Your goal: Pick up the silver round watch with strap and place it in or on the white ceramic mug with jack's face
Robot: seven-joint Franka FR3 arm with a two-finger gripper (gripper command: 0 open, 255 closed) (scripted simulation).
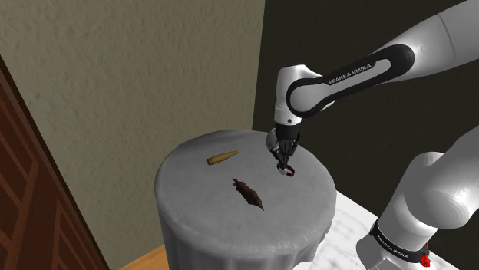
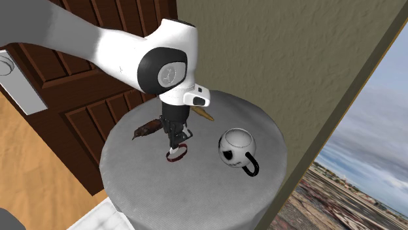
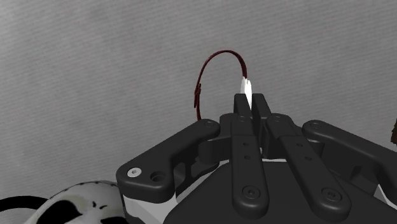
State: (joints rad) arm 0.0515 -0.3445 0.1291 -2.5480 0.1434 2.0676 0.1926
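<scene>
The watch (image 3: 245, 85) has a pale round case and a thin dark red strap looped beside it. It lies at the surface of a round grey table (image 1: 207, 222). My black gripper (image 3: 249, 100) points down on it, with the fingers nearly together and clasping the case edge-on. From the shoulder view the gripper (image 1: 285, 162) is at the table's far right, the watch (image 1: 289, 172) just under it. In the second exterior view the gripper (image 2: 174, 144) stands over the watch (image 2: 177, 155). The white mug with a black skull face (image 2: 236, 148) and black handle sits just right of it, apart. The mug (image 3: 76, 202) also appears beside the hand.
A golden tapered object (image 1: 222, 159) lies at the table's far side, partly behind the wrist in the second exterior view (image 2: 206, 115). A dark brown-red thing (image 1: 249, 194) lies mid-table. A brown panelled door (image 2: 85, 111) and a beige wall (image 1: 138, 77) stand behind.
</scene>
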